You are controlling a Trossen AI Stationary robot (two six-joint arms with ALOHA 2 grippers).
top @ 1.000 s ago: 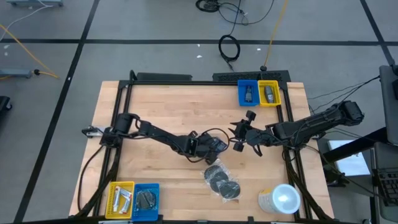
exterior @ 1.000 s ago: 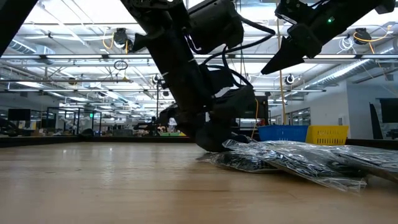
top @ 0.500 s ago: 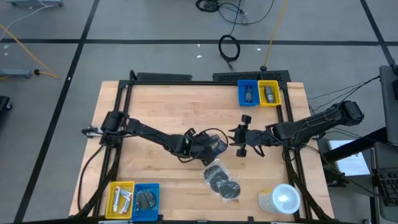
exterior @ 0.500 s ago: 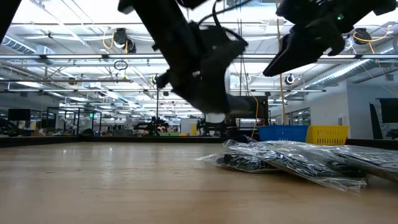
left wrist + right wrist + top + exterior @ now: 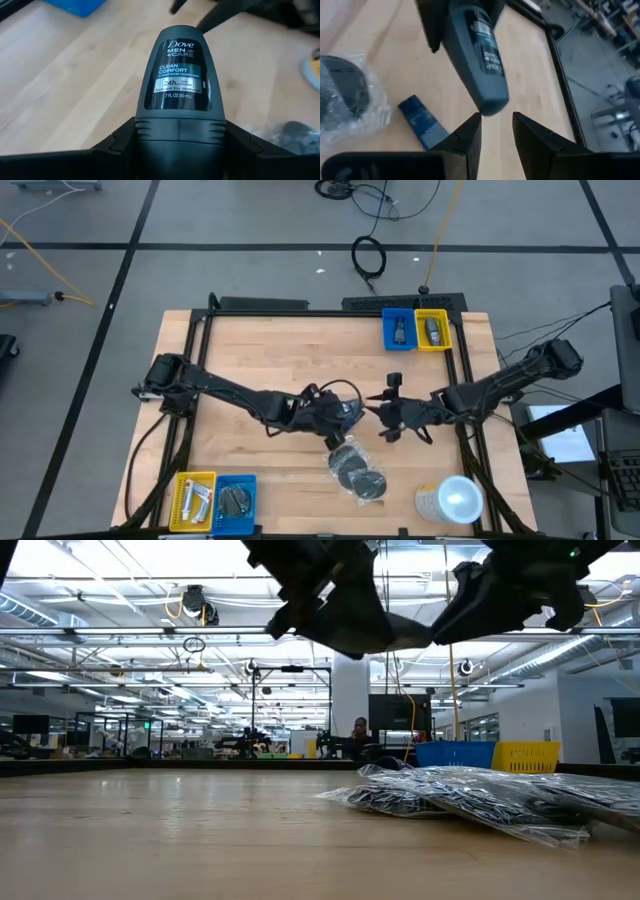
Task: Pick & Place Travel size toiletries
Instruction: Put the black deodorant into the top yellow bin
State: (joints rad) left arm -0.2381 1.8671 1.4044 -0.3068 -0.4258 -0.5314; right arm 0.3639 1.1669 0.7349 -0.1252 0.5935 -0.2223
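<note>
Bottle [image 5: 176, 85]: dark grey, held above the table.
Left gripper [image 5: 350, 412]: fingers clamped on bottle's base.
Right gripper [image 5: 496, 131]: fingers apart, empty, just beside bottle's tip.
Discs [image 5: 357, 471]: wrapped, on table.

Both dark arms reach in to the middle of the table, where the left gripper [image 5: 352, 412] squeezes a small dark bottle [image 5: 177, 75] and the right gripper [image 5: 495, 131] waits just beside it, fingers apart.

We look straight down on the whole table [image 5: 250, 340] from above, and level across it from its surface. Our two wrist cameras sit close, both sharing the grey bottle [image 5: 177, 75].
</note>
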